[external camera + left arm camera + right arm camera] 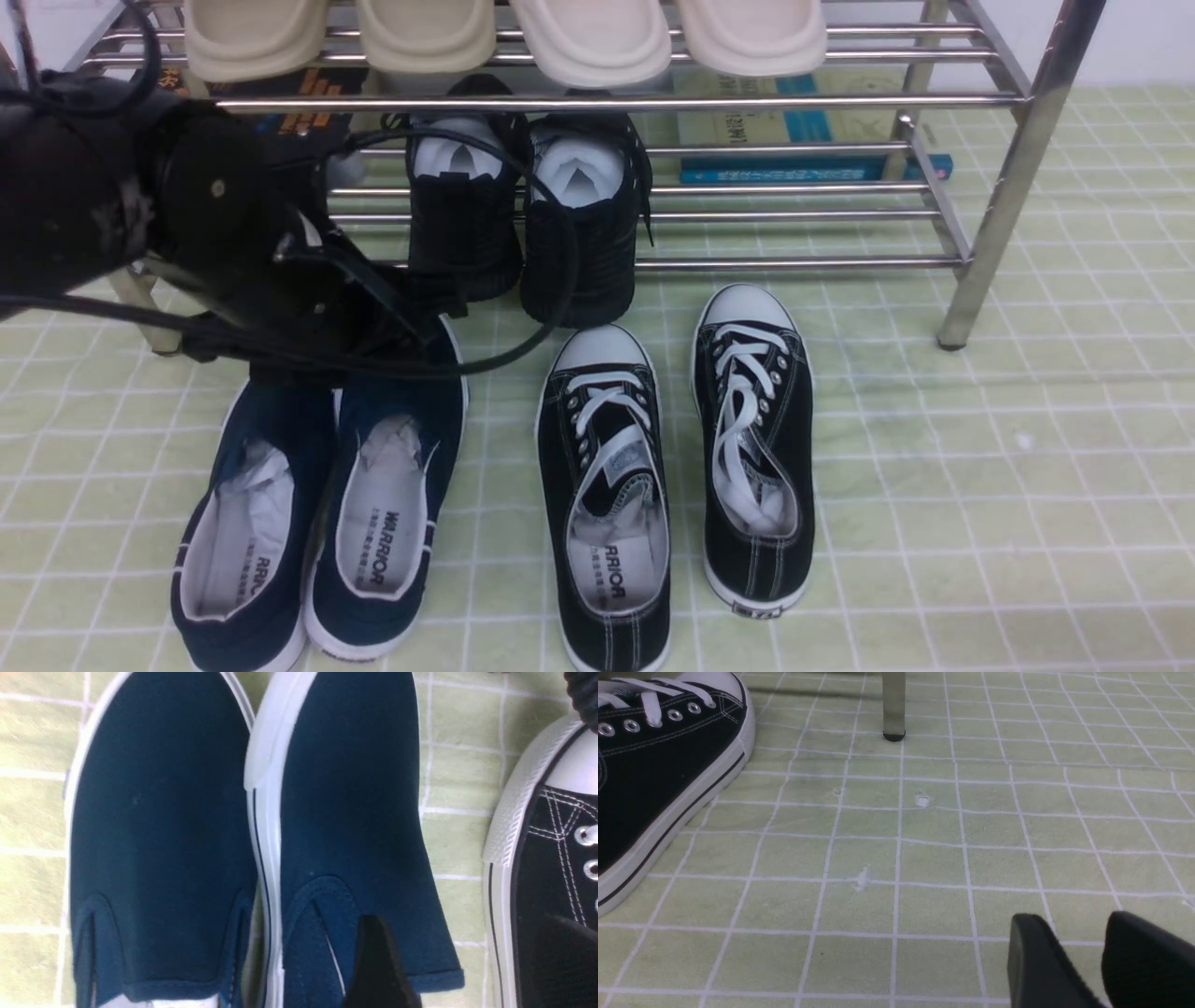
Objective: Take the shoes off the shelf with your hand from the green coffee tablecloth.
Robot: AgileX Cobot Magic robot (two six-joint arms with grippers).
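Note:
The navy slip-on shoes (439, 411) stand side by side on the green tablecloth (980, 485), in front of the chrome shelf (1018, 168), with their toes toward it. My left arm (233, 252) hangs over their toes and hides its own fingertips in the front view. In the left wrist view both navy toes (159, 835) fill the picture. My left gripper (467, 956) is open wide and empty. One finger (378, 961) is above the right navy shoe (350, 812) and the other is above a laced sneaker (546, 882). My right gripper (1073, 952) is slightly open and empty, low over bare cloth (924, 858).
Two black white-laced sneakers (607, 495) stand on the cloth right of the navy pair, one also in the right wrist view (654, 765). All-black shoes (467, 224) and books (794, 131) sit on the lower tier, beige slippers (504, 33) on top. A shelf leg (893, 704) stands ahead of my right gripper.

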